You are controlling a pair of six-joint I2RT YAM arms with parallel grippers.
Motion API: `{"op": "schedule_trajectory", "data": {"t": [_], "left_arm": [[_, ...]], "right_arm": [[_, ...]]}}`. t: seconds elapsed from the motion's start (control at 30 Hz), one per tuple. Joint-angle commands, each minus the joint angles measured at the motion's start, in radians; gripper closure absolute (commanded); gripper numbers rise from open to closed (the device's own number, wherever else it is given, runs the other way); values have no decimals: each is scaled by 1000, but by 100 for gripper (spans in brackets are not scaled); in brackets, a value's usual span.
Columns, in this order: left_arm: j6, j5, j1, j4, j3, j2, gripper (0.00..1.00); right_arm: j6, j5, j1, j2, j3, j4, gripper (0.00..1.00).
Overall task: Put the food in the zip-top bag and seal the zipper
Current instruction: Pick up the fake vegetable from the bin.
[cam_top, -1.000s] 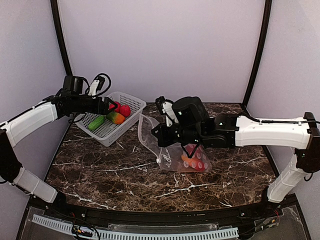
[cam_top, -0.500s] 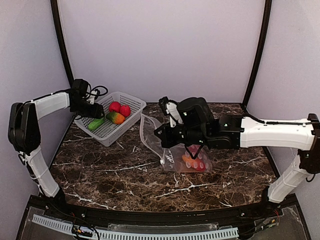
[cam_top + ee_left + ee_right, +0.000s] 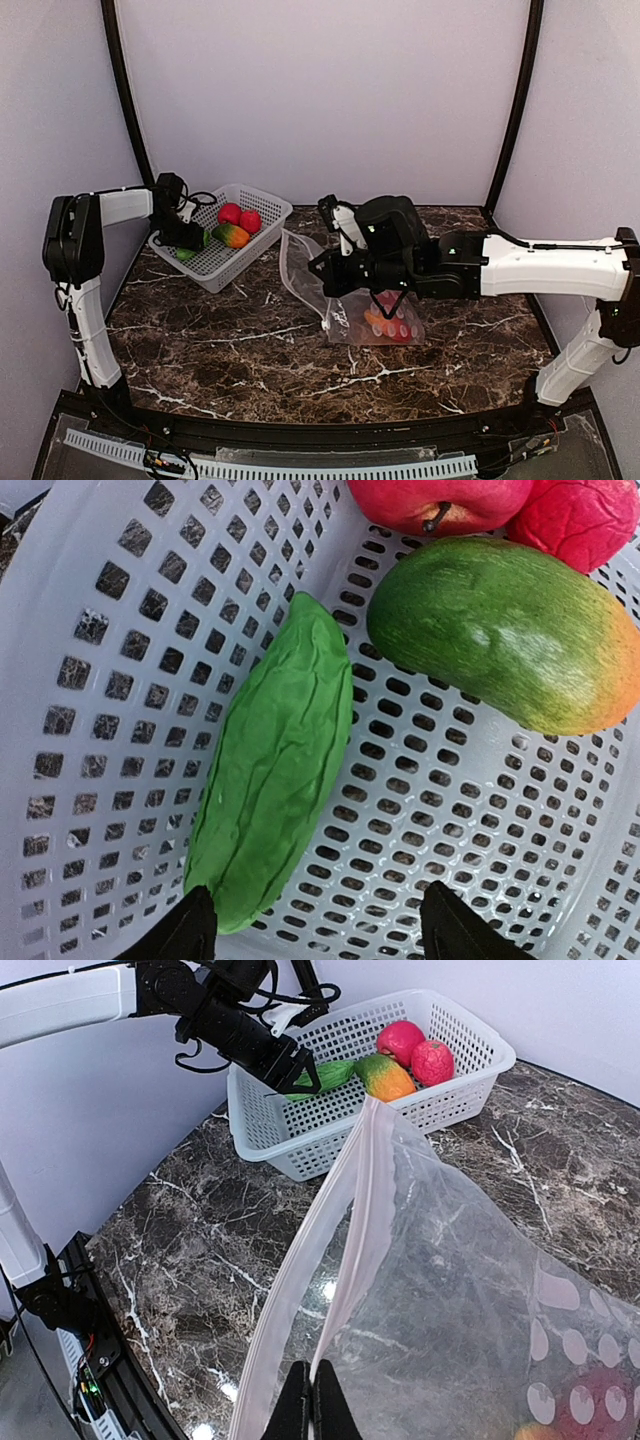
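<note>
The clear dotted zip-top bag point(image 3: 345, 300) lies mid-table with its mouth held open; food point(image 3: 388, 322) shows inside it. My right gripper point(image 3: 311, 1407) is shut on the bag's pinkish zipper strip point(image 3: 372, 1200) and lifts that edge. My left gripper point(image 3: 310, 930) is open inside the white basket point(image 3: 215, 262), its fingertips straddling the near end of the green cucumber point(image 3: 275, 770). A green-orange mango point(image 3: 510, 640) and two red fruits point(image 3: 440, 500) lie beyond it. The cucumber point(image 3: 325, 1075), mango point(image 3: 385, 1075) and red fruits point(image 3: 415, 1050) also show in the right wrist view.
The white lattice basket point(image 3: 300, 1140) stands at the back left of the marble table point(image 3: 230, 340). Purple walls and black corner posts point(image 3: 125, 90) enclose the space. The table's near edge has a black rim.
My left arm has folded back and its gripper has dropped down into the basket over the cucumber. My right gripper has held the bag's edge almost still.
</note>
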Motion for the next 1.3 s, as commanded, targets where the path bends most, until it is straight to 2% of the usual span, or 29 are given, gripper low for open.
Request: {"op": "schedule_trajectory", "data": {"t": [0.0, 0.07, 0.17, 0.43, 0.77, 0.9, 1.27], "left_arm": [[47, -72, -2, -13, 65, 34, 30], [57, -82, -3, -16, 77, 52, 31], [59, -52, -2, -26, 91, 75, 40], [76, -38, -4, -76, 119, 133, 43], [78, -18, -5, -86, 121, 129, 62], [78, 42, -5, -86, 122, 116, 75], [23, 172, -5, -67, 97, -26, 75]], "right_arm": [[1, -6, -6, -26, -13, 29, 100], [4, -6, -8, -22, -12, 29, 100], [7, -9, -11, -12, -3, 22, 100], [33, -19, -11, -12, -9, 14, 100], [45, -12, -11, -9, -11, 6, 100], [42, -7, -12, -7, -11, 2, 100], [44, -4, -15, -4, -10, -1, 100]]}}
